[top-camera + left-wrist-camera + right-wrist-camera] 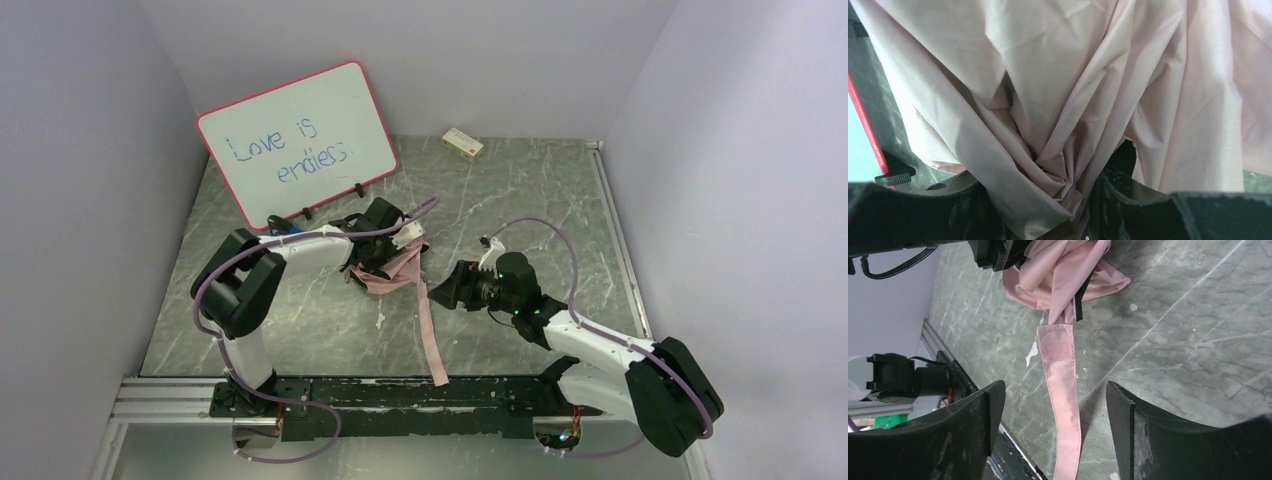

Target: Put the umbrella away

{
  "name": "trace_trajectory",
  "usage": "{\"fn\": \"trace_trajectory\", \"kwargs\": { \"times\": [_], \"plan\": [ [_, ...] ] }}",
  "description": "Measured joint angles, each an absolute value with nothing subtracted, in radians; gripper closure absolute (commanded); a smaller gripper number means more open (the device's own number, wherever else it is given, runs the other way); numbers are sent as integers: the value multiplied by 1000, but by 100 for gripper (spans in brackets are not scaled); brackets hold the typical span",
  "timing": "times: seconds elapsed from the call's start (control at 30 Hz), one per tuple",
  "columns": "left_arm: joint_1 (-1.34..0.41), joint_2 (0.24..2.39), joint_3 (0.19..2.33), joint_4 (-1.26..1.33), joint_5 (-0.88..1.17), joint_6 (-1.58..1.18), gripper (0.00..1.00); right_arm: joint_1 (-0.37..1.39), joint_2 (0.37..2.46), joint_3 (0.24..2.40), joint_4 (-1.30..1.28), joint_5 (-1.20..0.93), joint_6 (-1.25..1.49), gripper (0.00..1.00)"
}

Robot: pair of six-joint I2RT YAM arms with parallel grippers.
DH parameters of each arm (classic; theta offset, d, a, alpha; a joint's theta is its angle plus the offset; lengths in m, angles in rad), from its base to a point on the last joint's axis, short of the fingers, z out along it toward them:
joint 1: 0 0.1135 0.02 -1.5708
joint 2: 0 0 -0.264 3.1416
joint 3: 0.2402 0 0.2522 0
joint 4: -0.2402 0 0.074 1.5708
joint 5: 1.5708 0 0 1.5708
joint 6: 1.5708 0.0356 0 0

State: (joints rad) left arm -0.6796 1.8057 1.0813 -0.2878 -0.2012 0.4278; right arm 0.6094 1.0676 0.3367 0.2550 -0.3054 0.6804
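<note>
The umbrella (385,275) lies collapsed in a crumpled pale pink bundle on the grey marbled table (520,200), a little left of centre in the top view. Dark parts show among the folds. Its pink strap (430,340) trails flat over the table from the bundle toward 5 o'clock, ending close to the near edge.

The left gripper (378,255) comes in on the bundle from 11 o'clock. In the left wrist view its fingers (1148,210) pinch a gathered fold of the pink canopy, and cloth fills nearly the whole view above them.

The right gripper (440,292) sits just beside the bundle at its 3 o'clock, pointing toward it. In the right wrist view its fingers (948,440) are spread wide with nothing between them but the strap (1063,385), which lies on the table below, untouched.

A pink-framed whiteboard (300,140) with blue writing stands propped at 11 o'clock from the umbrella, well behind it. A small box (462,144) lies at the far edge of the table at about 1 o'clock.
</note>
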Motion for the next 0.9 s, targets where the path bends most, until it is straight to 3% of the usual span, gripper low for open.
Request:
{"fn": "trace_trajectory", "kwargs": {
  "times": [0.4,0.9],
  "plan": [
    [-709,1785,1035,-226,-251,426,95,571,1169,255,477,-423,719,25],
    [-744,1791,1034,-222,-307,427,95,569,1230,257,502,-451,649,27]
  ]
}}
